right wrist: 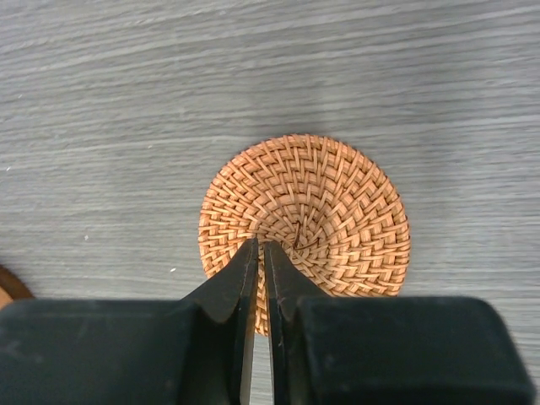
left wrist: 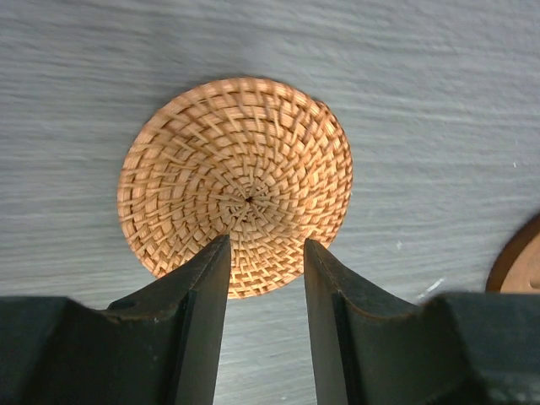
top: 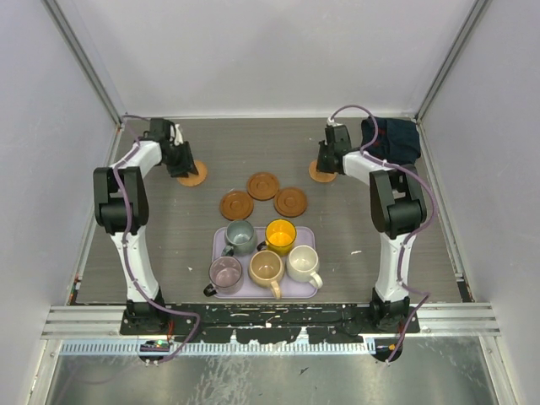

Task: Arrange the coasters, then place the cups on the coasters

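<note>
On the grey wood-grain surface (top: 177, 245), two pale woven coasters lie flat toward the back, one under each arm. The left hand (left wrist: 266, 249) hangs over the left woven coaster (left wrist: 236, 181) with its fingers (left wrist: 202, 312) spread apart. Their tips stand over the disc's near edge, with bare weave showing in the gap and nothing gripped. The right hand (right wrist: 260, 251) is low over the right woven coaster (right wrist: 305, 221). Its fingers are pressed almost together with only a thin slit between them, the tips lie over the near part of the disc, and nothing can be seen held in them. Between the two arms, three darker discs lie in a loose cluster, close together without overlapping: the rear dark coaster (top: 263, 185), the left dark coaster (top: 236, 204) and the right dark coaster (top: 290, 202). Nearer the arm bases sits the lavender tray (top: 310, 236), which carries all five cups upright. The grey-green cup (top: 240, 237) and the yellow cup (top: 280, 236) form the back row, and the pinkish-purple cup (top: 225, 272), the tan cup (top: 267, 268) and the cream cup (top: 302, 263) form the front row. No cup stands on a coaster. A dark cloth (top: 395, 139) lies bunched in the back right corner.
</note>
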{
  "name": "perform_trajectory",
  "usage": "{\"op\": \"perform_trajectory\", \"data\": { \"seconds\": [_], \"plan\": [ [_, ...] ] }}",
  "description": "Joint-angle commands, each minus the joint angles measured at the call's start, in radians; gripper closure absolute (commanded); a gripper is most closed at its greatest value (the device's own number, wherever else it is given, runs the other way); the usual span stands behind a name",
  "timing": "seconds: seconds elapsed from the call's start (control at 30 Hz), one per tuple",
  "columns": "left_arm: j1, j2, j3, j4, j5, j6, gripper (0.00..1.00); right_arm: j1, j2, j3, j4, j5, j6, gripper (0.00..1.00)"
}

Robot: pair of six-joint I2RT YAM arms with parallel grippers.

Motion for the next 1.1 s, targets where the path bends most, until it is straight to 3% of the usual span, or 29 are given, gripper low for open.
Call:
{"op": "perform_trajectory", "data": {
  "seconds": [0.0,0.33,0.77,1.07],
  "plan": [
    [0.034,0.032,0.08,-0.013,0.041,-0.011,0.58,-0.034,0.005,0.059,-0.03,0.022,0.001,0.86],
    [0.042,0.159,0.246,-0.017,0.138,-0.019,0.57,-0.071,0.056,0.129,-0.04,0.012,-0.006,0.86],
    [0.042,0.179,0.248,0.017,0.168,-0.04,0.56,-0.081,0.114,0.2,-0.048,0.017,-0.022,0.86],
    [0.043,0.165,0.229,0.095,0.226,-0.06,0.55,-0.081,0.076,0.15,0.02,-0.018,-0.031,0.86]
  ]
}}
